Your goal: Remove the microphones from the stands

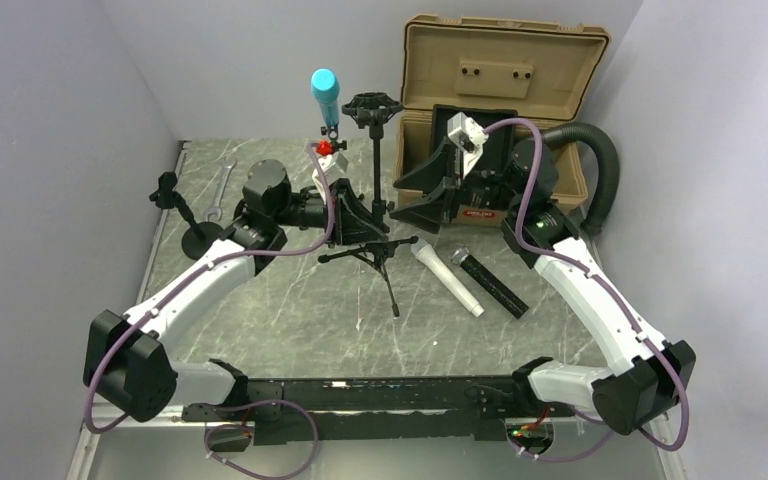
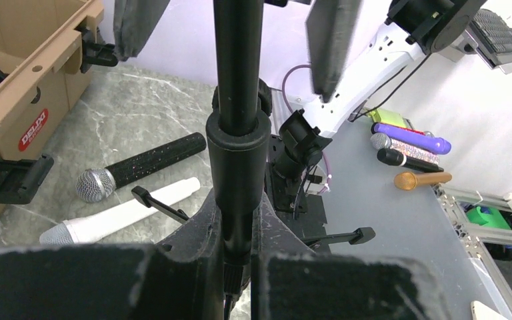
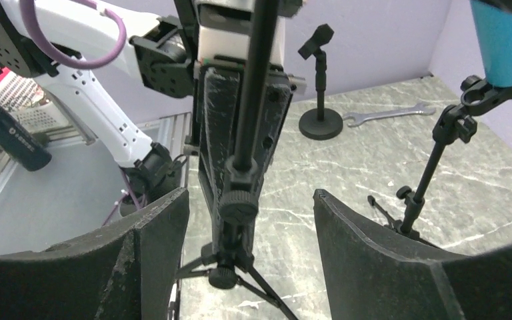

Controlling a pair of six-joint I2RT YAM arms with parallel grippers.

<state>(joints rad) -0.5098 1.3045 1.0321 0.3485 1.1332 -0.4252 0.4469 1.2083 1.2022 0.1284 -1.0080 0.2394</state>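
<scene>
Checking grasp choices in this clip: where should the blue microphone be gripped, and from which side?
Probably the bare barrel of the blue microphone, above the clip holding its lower end. It stands roughly upright, so come in level from the side, jaws across the barrel, then lift. The open right gripper is free; the left gripper is shut on the tripod stand.

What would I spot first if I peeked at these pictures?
The bright blue mic, up high at the back, pops out first. In the middle of the table, the left gripper is shut on a black stand. A big tan case stands open at the back right.
</scene>
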